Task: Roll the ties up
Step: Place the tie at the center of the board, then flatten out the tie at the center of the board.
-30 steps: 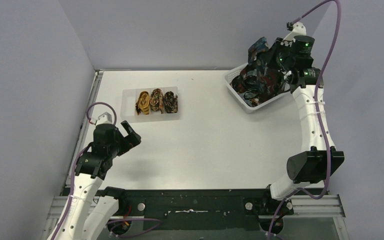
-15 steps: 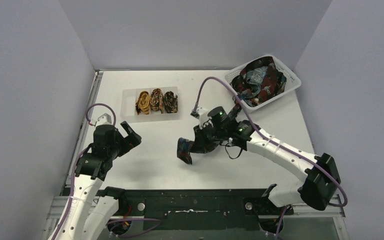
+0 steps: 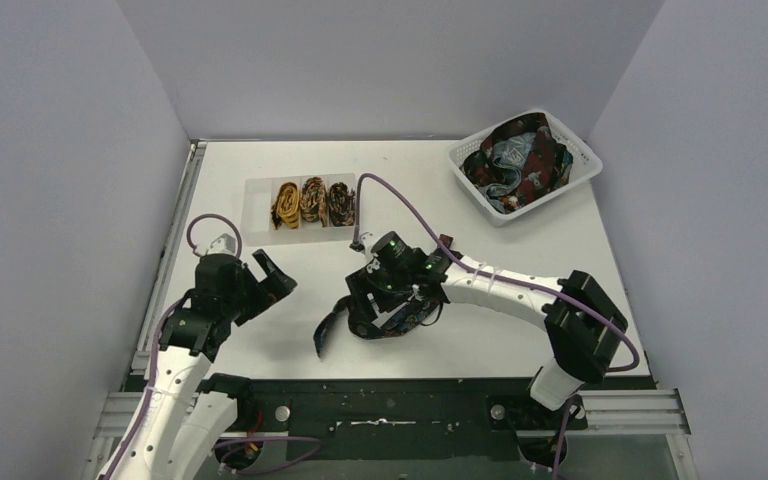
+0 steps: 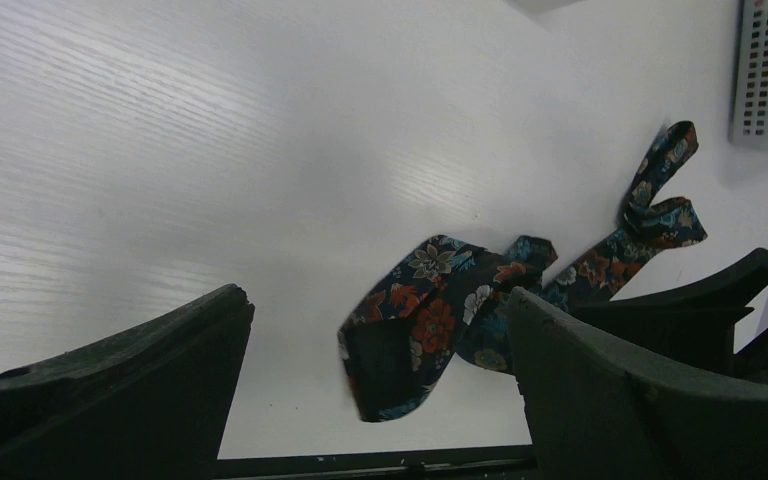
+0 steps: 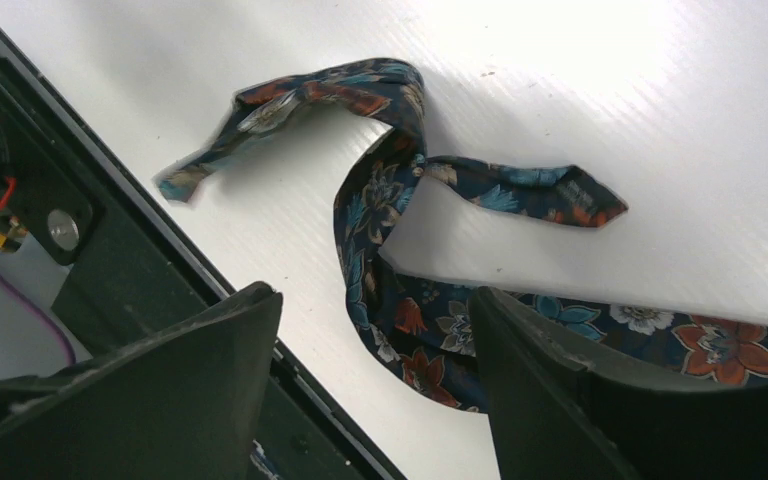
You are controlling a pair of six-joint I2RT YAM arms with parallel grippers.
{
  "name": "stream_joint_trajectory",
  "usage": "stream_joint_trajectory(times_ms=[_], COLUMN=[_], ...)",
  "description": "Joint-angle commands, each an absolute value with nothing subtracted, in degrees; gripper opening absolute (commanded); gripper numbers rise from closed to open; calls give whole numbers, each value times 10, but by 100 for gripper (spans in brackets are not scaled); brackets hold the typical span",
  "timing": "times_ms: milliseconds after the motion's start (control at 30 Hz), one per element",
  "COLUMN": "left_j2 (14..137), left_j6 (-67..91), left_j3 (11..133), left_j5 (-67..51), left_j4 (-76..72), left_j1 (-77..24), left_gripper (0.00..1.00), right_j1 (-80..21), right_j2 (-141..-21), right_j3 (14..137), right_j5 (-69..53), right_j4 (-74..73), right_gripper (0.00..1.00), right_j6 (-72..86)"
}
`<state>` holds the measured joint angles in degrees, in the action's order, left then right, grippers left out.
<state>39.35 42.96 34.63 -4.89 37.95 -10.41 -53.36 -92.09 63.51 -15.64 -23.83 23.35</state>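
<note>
- A white table (image 3: 500,260) with a faintly ribbed sheen is closed in by plain pale grey walls (image 3: 380,60) at the back and on both sides; a black rail (image 3: 410,405) runs along its near edge
- At the far right corner a white lattice basket (image 3: 585,165) holds a heap of loose ties (image 3: 520,160)
- At the far left a clear tray (image 3: 254,215) holds three coiled ties (image 3: 312,200) side by side: mustard, brown and dark
- A navy floral tie (image 5: 380,190) lies crumpled on the table near the front middle, with one end trailing toward the near left
- The right gripper (image 5: 370,305) hangs low over this tie with its jaws apart; the fabric runs beneath the gap, and whether it touches a finger cannot be told
- The left gripper (image 3: 272,275) has its jaws spread wide with nothing between them; it stands to the left of the floral tie, apart from it and facing it
</note>
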Motion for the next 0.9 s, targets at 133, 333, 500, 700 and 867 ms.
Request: stream_joint_trajectory(times_ms=[133,333,500,700,867], left_j2=[466,508,557,610,639], left_j6=[445,436,430,434,450], left_j3=[276,267,263,272,268], left_j5=[-222,-204,-190,-165,-155], left_j4=[216,188,156,115,80], left_j1=[-113,-144,-193,-284,-322], left_gripper=[97,97,96,84,65], right_j1=[-463,-305,-261,-258,-254], right_j2=[-734,-654,-661,-717,-777], right_j3=[579,478,431,412,415], right_j5=[95,78,-15,-33,-71], right_j4=[-306,-317,-285,-243,-173], right_gripper=[82,83,82,77,75], right_j6=[322,378,394,412,418])
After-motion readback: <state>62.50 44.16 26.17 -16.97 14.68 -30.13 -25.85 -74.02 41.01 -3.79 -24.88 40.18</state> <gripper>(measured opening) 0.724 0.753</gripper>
